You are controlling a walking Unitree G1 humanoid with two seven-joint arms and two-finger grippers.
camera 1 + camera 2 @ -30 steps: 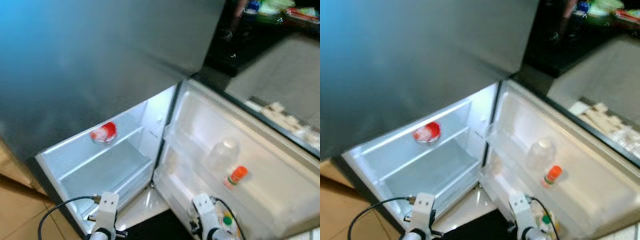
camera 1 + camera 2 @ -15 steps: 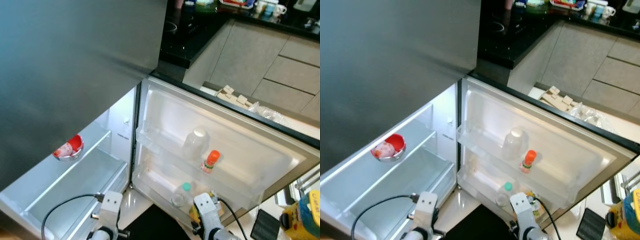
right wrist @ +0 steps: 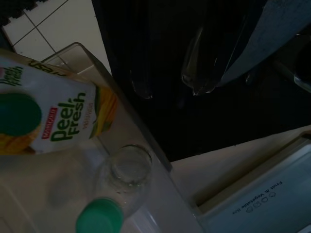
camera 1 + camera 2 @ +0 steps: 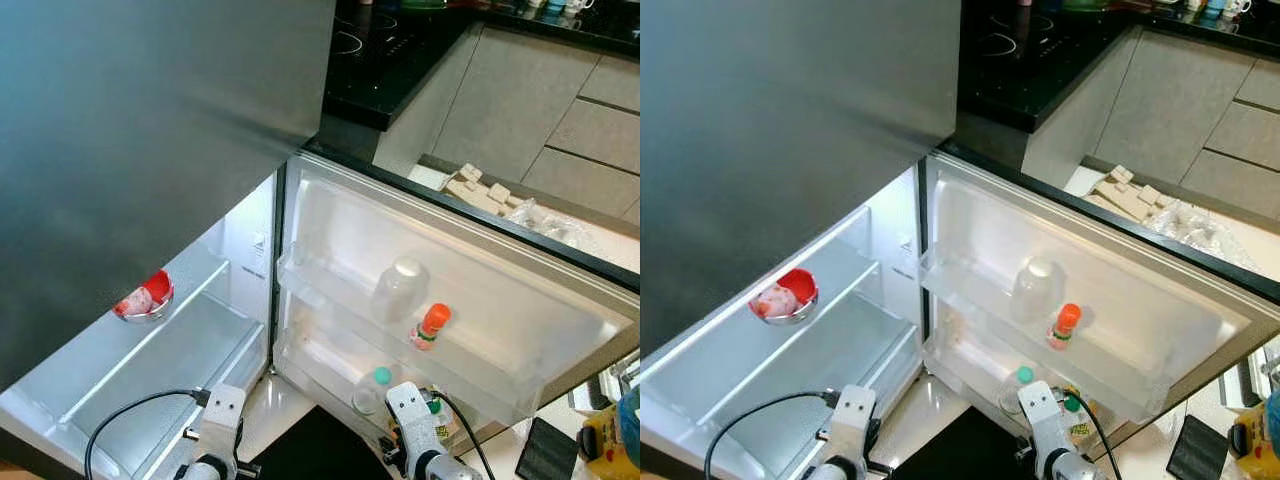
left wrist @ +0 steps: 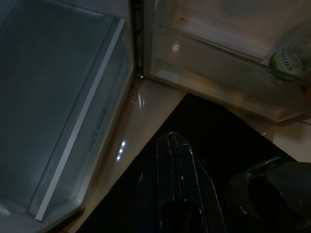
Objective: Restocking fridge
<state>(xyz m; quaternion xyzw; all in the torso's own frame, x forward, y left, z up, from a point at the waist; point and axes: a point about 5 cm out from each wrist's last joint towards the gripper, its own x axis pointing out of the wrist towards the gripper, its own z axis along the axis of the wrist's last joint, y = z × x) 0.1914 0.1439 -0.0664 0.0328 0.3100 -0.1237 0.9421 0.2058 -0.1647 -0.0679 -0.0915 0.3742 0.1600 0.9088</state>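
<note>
Fridge door (image 4: 520, 300) open at centre frame — juice carton (image 3: 53, 121) in its lowest bin, mostly hidden behind right gripper (image 3: 170, 85), fingers apart, empty. Left gripper (image 5: 175, 145) dark; closed fingers, holding nothing.

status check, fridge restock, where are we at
Both arms low, nothing held. Fridge door open; orange-capped bottle on its upper shelf, juice carton below. Red bowl inside. Nothing blocking.
</note>
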